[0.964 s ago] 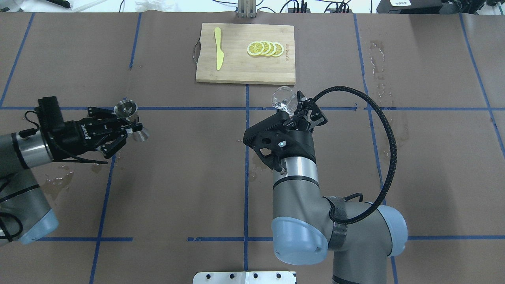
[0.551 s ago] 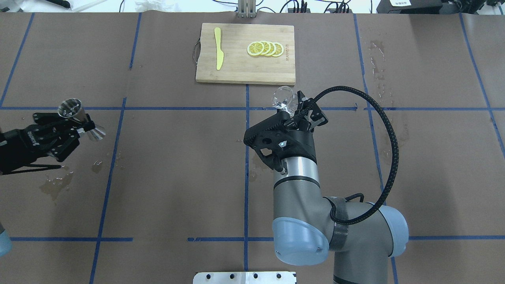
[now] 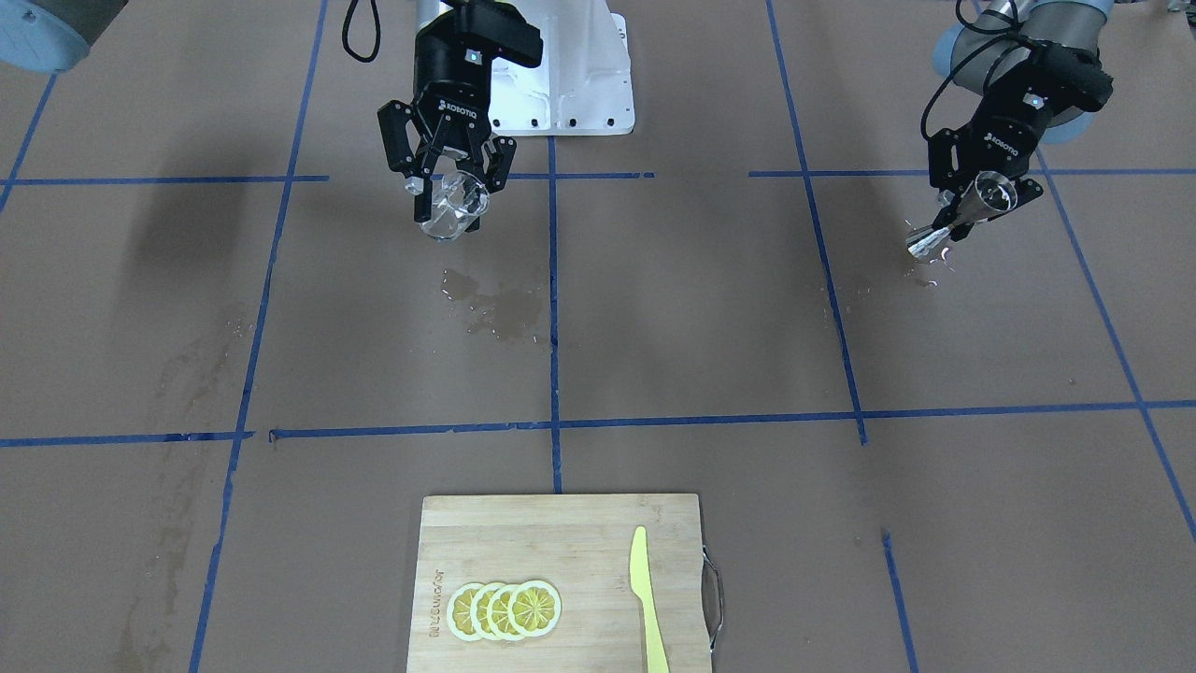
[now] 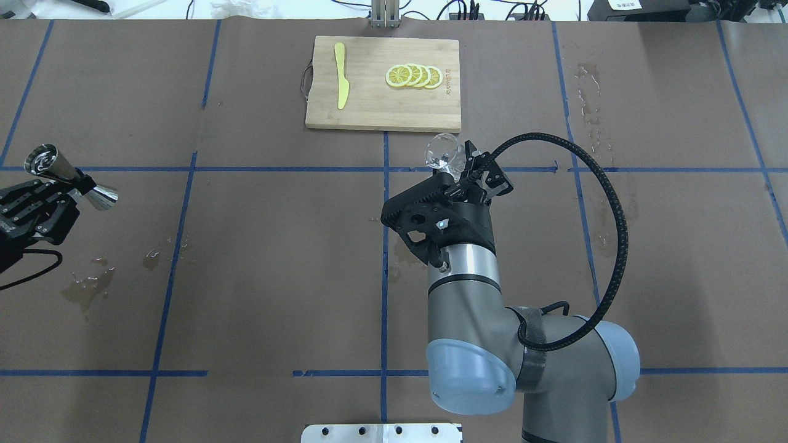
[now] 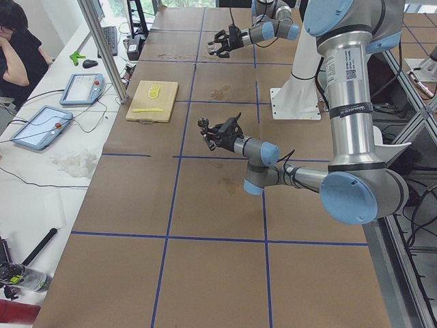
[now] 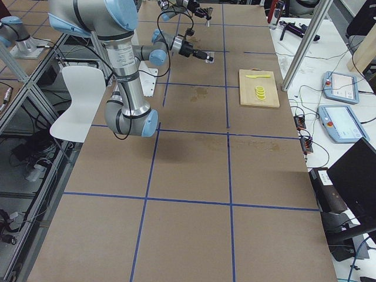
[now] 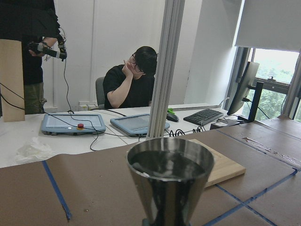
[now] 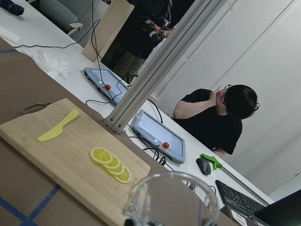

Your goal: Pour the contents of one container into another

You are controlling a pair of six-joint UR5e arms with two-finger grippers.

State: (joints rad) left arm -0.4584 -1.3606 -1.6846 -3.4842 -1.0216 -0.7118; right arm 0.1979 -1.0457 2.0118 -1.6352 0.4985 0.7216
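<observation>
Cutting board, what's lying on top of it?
Overlapping lemon slices and a yellow knife lie apart on the cutting board. Each slice partly covers the next; wood beneath them is hidden.

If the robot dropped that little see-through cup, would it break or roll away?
It could well break: the cup looks like thin clear glass, held above the table by the right gripper. Being round, it might roll, though its pouring lip may stop it. Wet patches nearby hint it could be slippery.

"ROBOTIQ", white print, on body of right gripper [image 3: 451, 194] and left gripper [image 3: 975, 201]. Engraved mark on cutting board [image 3: 579, 547] near lemon slices: illegible.
</observation>
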